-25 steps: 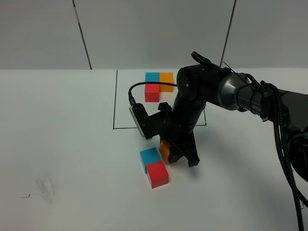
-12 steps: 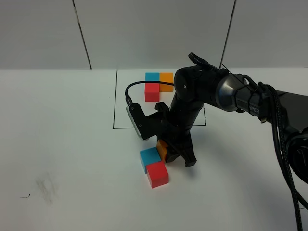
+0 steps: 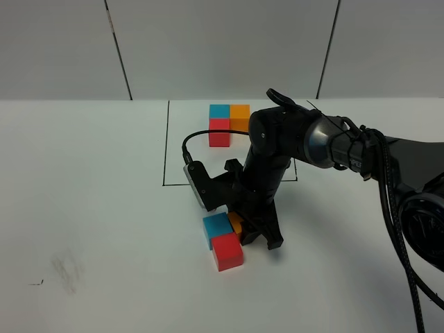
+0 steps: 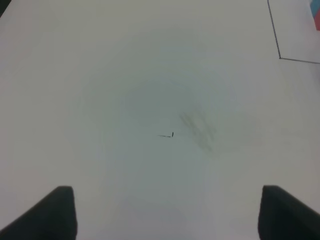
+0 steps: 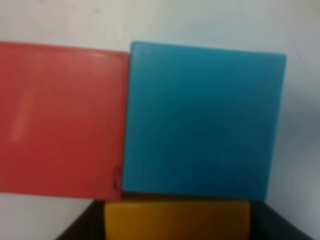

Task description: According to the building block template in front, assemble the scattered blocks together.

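Fingers (image 3: 272, 237) of right gripper (image 3: 244, 229) pinch orange cube (image 5: 176, 220), flush against blue cube (image 3: 216, 226). Red cube (image 3: 227, 251) touches blue, mid-table (image 3: 104, 208). Template (image 3: 229, 121) sits toward far edge. Left gripper (image 4: 165, 215) spread wide. L looks nearly done, remaining: release, check alignment.

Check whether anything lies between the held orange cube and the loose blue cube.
Nothing: the orange cube sits against the blue cube, no gap showing in the right wrist view.

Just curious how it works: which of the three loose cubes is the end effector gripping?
The orange cube: it sits between the jaws of the right end effector, next to the blue cube. The blue cube and the red cube lie ungripped.
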You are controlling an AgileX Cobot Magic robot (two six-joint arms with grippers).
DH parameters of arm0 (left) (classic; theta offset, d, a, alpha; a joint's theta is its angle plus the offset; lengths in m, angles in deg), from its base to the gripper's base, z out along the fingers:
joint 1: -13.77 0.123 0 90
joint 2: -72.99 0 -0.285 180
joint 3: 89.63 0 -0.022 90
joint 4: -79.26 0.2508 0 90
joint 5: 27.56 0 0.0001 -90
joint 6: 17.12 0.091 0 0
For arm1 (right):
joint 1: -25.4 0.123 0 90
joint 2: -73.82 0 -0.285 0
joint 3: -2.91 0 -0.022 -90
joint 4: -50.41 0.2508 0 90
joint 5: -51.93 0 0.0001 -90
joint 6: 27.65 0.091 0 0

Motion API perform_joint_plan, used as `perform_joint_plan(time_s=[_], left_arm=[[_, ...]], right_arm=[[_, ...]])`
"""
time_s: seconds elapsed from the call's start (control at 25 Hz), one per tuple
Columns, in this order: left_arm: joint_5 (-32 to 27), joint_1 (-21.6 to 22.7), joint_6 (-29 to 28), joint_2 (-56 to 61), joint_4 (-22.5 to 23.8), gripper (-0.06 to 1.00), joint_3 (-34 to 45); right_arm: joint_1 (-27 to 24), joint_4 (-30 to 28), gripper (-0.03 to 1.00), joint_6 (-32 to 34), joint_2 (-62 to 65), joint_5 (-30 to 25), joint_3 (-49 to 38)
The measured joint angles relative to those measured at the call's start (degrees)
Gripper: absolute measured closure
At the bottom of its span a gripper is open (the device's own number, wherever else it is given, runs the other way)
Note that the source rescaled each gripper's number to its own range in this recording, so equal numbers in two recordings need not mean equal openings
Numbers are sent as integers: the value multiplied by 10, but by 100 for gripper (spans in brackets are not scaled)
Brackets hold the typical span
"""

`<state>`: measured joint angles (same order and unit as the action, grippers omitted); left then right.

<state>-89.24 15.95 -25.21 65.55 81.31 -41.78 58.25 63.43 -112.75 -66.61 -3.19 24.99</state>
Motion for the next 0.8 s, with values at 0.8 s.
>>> perform_joint_plan(time_s=[0.8], left_arm=[[0, 0, 0, 0, 0, -5, 0]], right_arm=[[0, 6, 77, -3, 0, 44, 0]])
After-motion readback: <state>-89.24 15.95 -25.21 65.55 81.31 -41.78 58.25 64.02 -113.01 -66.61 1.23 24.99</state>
